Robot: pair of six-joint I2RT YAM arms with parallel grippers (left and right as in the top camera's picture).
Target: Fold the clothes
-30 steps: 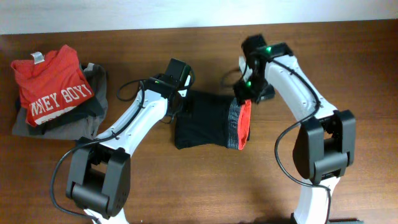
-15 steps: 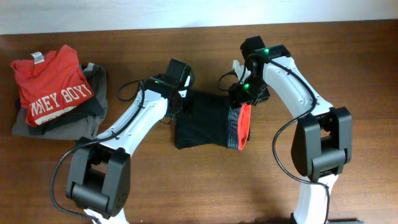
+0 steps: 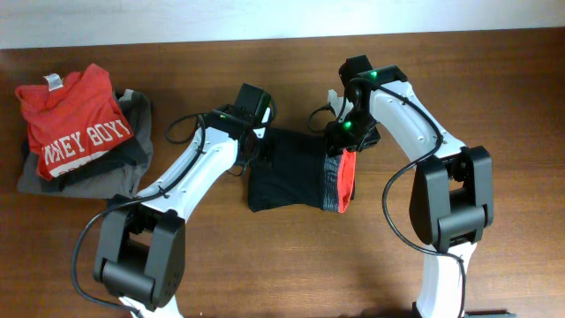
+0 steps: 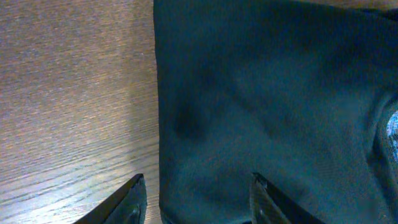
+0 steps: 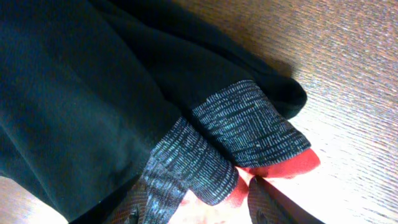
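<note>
Overhead, the black trousers [image 3: 291, 181] lie folded into a compact block at the middle of the table [image 3: 494, 79], between the two arms. Their waistband end faces the right arm. A grey striped band [image 3: 333, 181] runs along that edge, and the red-orange lining [image 3: 348, 177] shows just outside it.

The right wrist view shows the same end close up. The dark fabric [image 5: 74, 93] fills the upper left, the striped band [image 5: 242, 130] sits in two overlapping layers, and the red-orange lining [image 5: 280, 163] peeks out beneath them against the wood.

The right gripper [image 3: 344, 134] is at the far corner of the waistband. In its own camera the right gripper [image 5: 198, 205] has its fingers [image 5: 267, 202] spread, with the striped band and the lining between them. Whether they already touch the cloth I cannot tell.

The left gripper [image 3: 262, 148] is at the far corner of the opposite end. In the left wrist view the trousers [image 4: 261, 93] lie flat with a straight edge running down the frame. The left gripper [image 4: 196, 199] is spread across that edge, one of its fingers [image 4: 134, 196] over bare wood and the other over the fabric, pinching nothing.

Well apart from the trousers, at the left end of the table, a red T-shirt [image 3: 75, 119] with white lettering lies on top of a folded grey garment [image 3: 88, 181].
</note>
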